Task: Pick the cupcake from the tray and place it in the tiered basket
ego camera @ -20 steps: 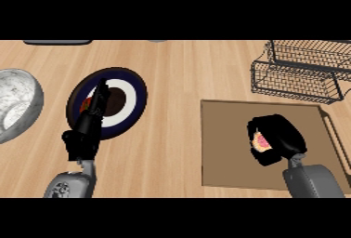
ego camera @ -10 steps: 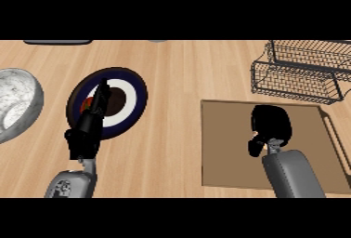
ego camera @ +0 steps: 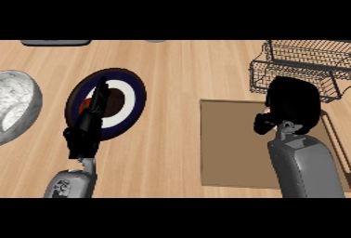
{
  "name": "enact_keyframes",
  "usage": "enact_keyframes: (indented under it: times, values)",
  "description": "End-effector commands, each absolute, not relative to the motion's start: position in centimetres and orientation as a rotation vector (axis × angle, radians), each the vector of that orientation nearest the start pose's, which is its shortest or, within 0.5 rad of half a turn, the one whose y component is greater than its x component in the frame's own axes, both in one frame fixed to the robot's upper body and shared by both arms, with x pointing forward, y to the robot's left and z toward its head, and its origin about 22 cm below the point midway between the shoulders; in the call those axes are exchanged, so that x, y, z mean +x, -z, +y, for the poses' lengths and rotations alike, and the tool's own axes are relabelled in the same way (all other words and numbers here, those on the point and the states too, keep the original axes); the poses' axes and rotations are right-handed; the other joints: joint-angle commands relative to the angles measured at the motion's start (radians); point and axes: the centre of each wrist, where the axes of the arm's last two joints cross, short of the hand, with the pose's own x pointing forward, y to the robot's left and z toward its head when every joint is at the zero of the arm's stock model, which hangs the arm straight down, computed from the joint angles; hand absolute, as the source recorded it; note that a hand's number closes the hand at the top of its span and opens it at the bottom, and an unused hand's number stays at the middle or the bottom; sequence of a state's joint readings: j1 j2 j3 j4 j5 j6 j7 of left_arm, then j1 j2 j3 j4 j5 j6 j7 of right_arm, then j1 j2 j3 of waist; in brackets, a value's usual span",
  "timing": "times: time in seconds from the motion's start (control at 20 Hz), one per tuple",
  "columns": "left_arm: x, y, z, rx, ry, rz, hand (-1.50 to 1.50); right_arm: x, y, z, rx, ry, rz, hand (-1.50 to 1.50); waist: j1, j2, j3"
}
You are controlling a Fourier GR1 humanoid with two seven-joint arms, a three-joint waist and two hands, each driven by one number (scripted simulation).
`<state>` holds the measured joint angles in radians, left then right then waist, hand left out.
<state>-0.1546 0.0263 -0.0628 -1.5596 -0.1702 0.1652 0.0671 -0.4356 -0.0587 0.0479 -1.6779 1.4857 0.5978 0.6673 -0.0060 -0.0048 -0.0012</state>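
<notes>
My right hand [ego camera: 293, 103] is lifted over the far edge of the brown tray [ego camera: 230, 153], just in front of the black wire tiered basket [ego camera: 302, 65]. Its fingers are curled round the cupcake, which the hand hides almost wholly from the head view. No cupcake lies on the bare part of the tray. At the left, my left hand [ego camera: 85, 132] rests open with its fingers pointing up, over the near edge of the round plate.
A round plate [ego camera: 130, 93] with blue, white and dark rings lies left of centre. A marbled grey bowl [ego camera: 14, 104] sits at the left edge. A dark flat object [ego camera: 55, 42] shows at the counter's far left edge.
The right hand has risen and moved away from me toward the basket with the cupcake. The pink of the cupcake, visible a second ago, is now hidden. The left hand has stayed still.
</notes>
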Motion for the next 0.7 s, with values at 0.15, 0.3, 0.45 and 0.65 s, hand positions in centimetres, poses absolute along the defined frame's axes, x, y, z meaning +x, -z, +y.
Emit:
enact_keyframes:
  times: [0.15,0.3,0.45,0.65]
  values:
    - [27.8,-4.2,21.0,0.204,0.112,-1.657,0.0,29.2,-24.2,-18.5,-1.456,-0.805,-0.906,1.5,0.004,0.001,0.0]
    - [27.5,-2.7,21.3,0.199,0.104,-1.643,0.0,28.6,-28.2,-19.1,-1.454,-0.808,-0.894,1.5,0.003,0.002,0.0]
    - [27.3,-3.0,18.2,0.183,0.104,-1.655,0.0,28.5,-29.7,-18.6,-1.439,-0.737,-0.937,1.5,0.005,0.003,0.001]
    - [27.5,-3.9,19.4,0.185,0.115,-1.685,0.0,31.1,-30.4,-19.2,-1.301,-0.601,-1.022,1.5,0.018,0.004,0.001]
